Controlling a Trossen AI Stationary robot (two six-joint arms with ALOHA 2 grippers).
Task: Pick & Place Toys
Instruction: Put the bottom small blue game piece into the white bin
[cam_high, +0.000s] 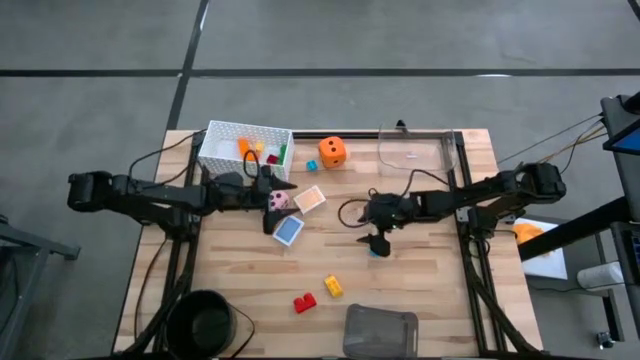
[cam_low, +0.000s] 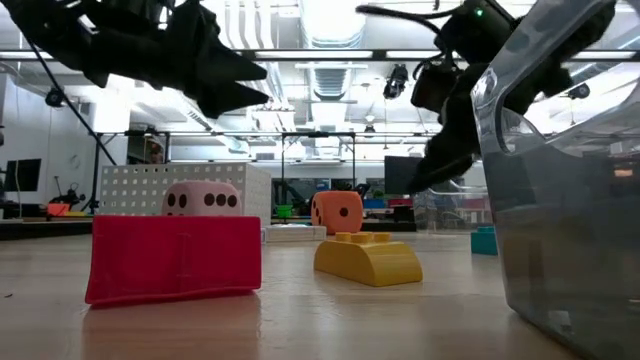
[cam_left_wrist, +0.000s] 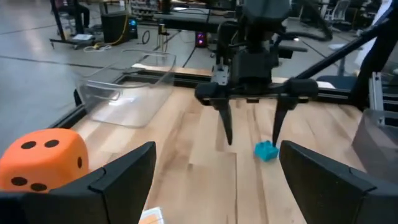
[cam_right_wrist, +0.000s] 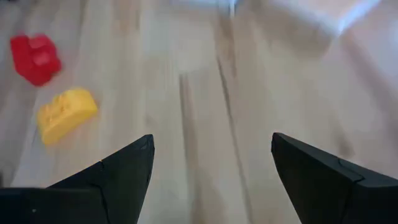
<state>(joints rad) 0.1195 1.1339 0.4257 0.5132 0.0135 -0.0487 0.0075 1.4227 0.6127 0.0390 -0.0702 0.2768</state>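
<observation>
Tabletop level: a red brick (cam_low: 175, 258) fills the foreground w/ a pink die (cam_low: 203, 199) and the white perforated basket (cam_low: 178, 186) behind it. One gripper (cam_low: 225, 80) hangs above them, dark fingers (cam_low: 235, 68) spread, nothing between. Centre: yellow brick (cam_low: 367, 257), orange die (cam_low: 336, 211) behind. A second dark gripper (cam_low: 455, 125) reaches down past a clear container's wall (cam_low: 560, 200); a teal brick (cam_low: 484, 240) sits on the wood just below its fingers.
</observation>
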